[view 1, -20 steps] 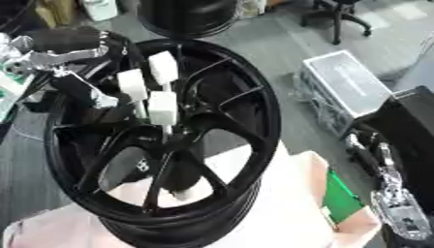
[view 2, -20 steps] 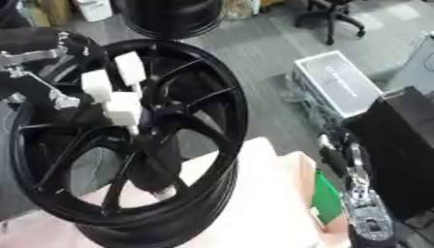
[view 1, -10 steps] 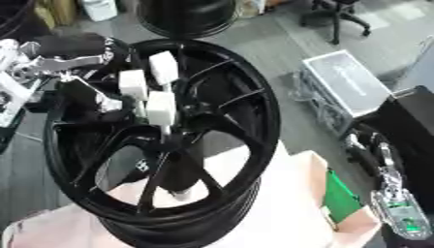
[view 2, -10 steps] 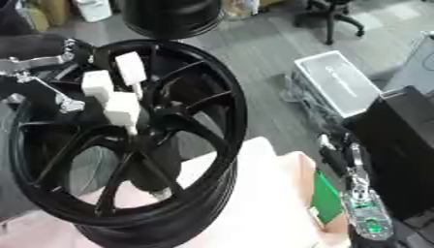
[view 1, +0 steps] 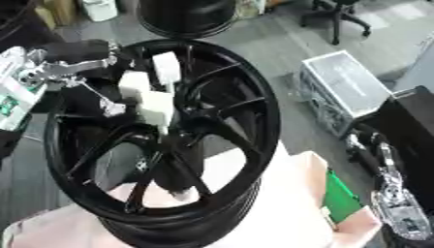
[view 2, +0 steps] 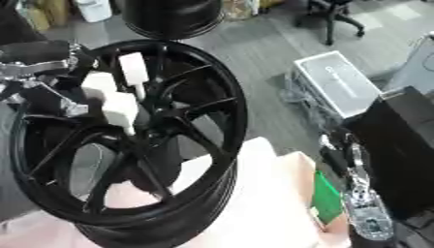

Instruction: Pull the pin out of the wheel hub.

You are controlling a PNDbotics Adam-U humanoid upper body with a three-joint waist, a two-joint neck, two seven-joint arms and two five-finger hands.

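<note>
Hand at the hub, pin not yet drawn

Fingertips of the left hand (view 1: 140,94), bare silver metal, reached in beside the white pin heads at the centre of the glossy black multi-spoke alloy wheel (view 1: 246,111), which lay tilted on a pale pink-draped worktop (view 1: 280,203). They seemed closed round something at the hub, presumably the pin, whose white head was in plain view. The right hand (view 1: 398,213) rested idle at the lower right, fingers relaxed and straight, holding nothing. By my reading the grasp step was in hand and extraction had not begun. The next move would call for a straight pull along the hub's axis, away from the spokes.
</note>
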